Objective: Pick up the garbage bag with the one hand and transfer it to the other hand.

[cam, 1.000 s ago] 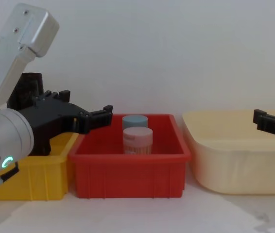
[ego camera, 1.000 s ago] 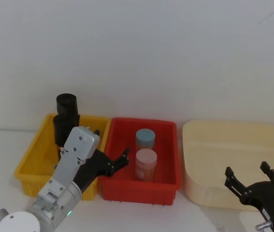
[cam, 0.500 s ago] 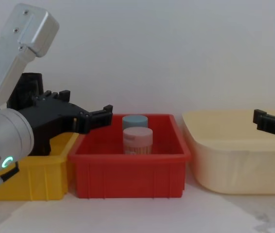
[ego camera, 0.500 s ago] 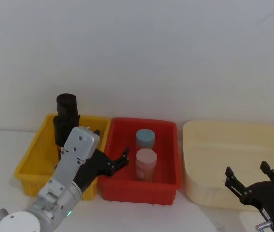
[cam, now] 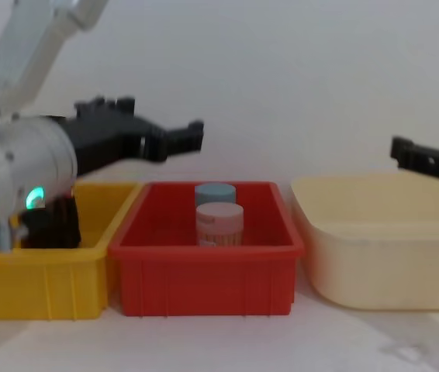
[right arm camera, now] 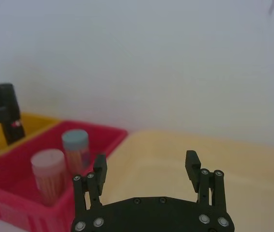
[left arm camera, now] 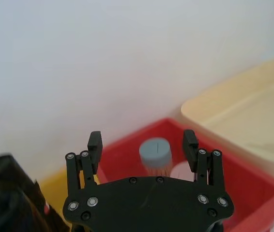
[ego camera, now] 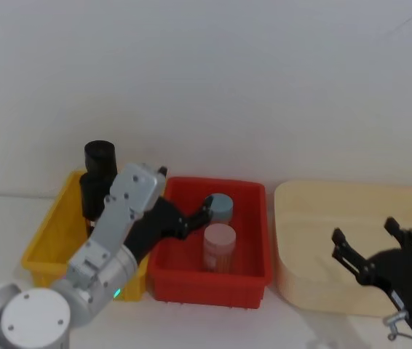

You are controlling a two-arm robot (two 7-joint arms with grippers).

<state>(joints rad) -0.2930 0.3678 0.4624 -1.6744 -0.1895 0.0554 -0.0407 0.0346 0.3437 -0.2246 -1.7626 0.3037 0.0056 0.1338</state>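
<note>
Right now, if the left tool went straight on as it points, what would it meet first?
Probably the blue-lidded jar in the red bin, dead ahead of the open left tool. It sits higher than the lid in the chest view, so it may pass over to the wall.

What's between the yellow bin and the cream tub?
The red bin, holding a blue-lidded jar and a pink-lidded jar; the chest view shows it flanked by both.
</note>
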